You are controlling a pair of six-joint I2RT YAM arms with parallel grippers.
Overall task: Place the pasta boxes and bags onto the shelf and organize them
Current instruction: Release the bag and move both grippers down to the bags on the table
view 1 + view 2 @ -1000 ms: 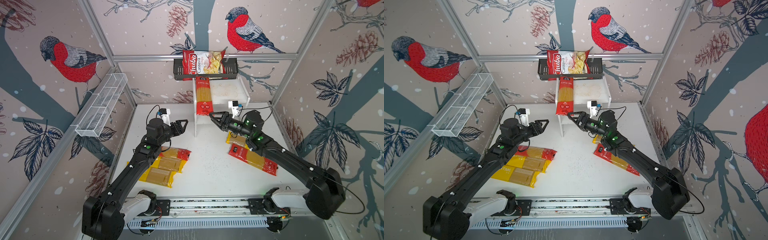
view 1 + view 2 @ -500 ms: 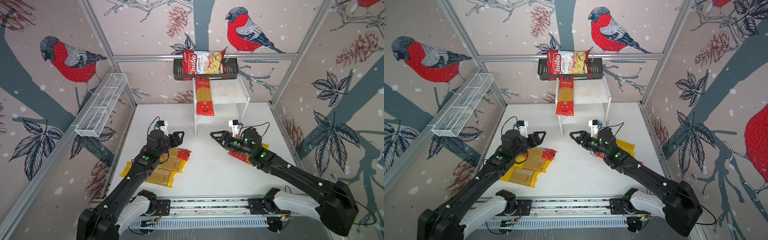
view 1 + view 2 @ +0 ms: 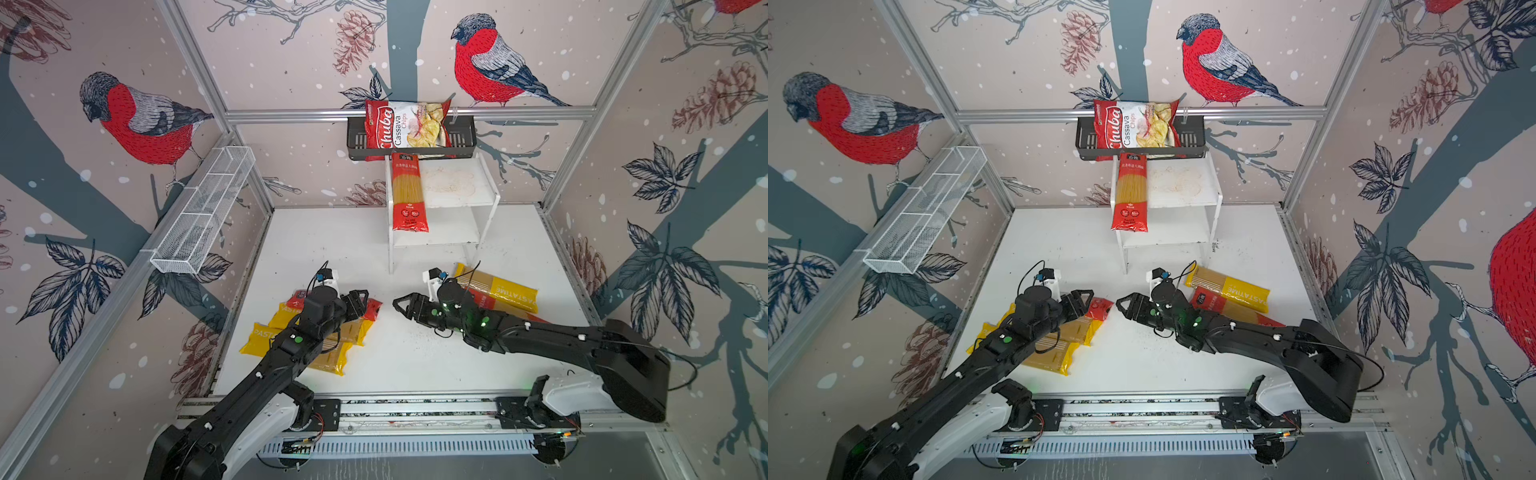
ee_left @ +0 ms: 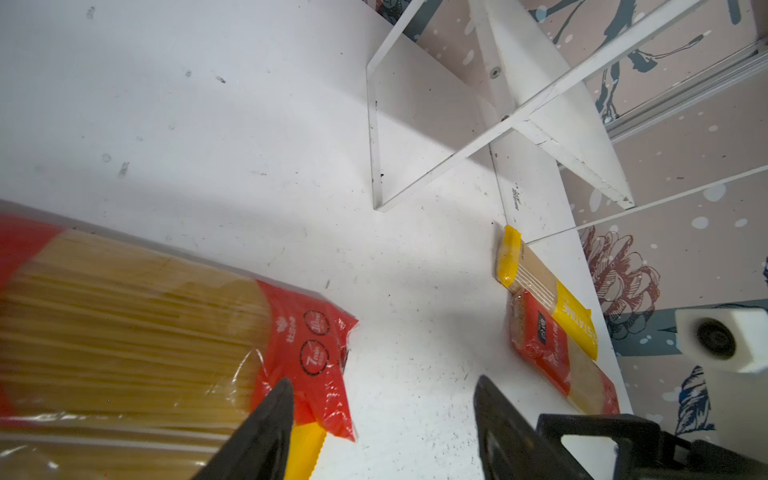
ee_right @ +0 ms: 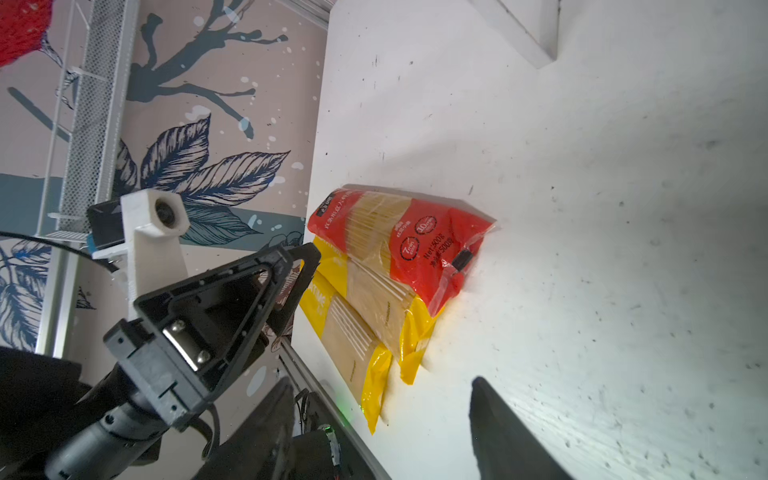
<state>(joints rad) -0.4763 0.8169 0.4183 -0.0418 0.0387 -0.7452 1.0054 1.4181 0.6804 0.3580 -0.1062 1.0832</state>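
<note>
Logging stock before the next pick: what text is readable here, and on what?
"Chuba Cassava Chips": chips bag in the black wall basket.
"PASTATIME": yellow spaghetti pack, right side.
"7 min", "10 min", "Net: 500g": red-ended spaghetti pack atop the left pile.
Chinese lettering, red-ended pack on the shelf: too small to read.

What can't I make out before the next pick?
- Left pile: in both top views, left arm covers its middle.
- Right red pack: in a top view, far end under right arm.
- Shelf: in both top views, lower board's back under top board.
- Near red pack: left wrist view, blurred, cut by edge.
</note>
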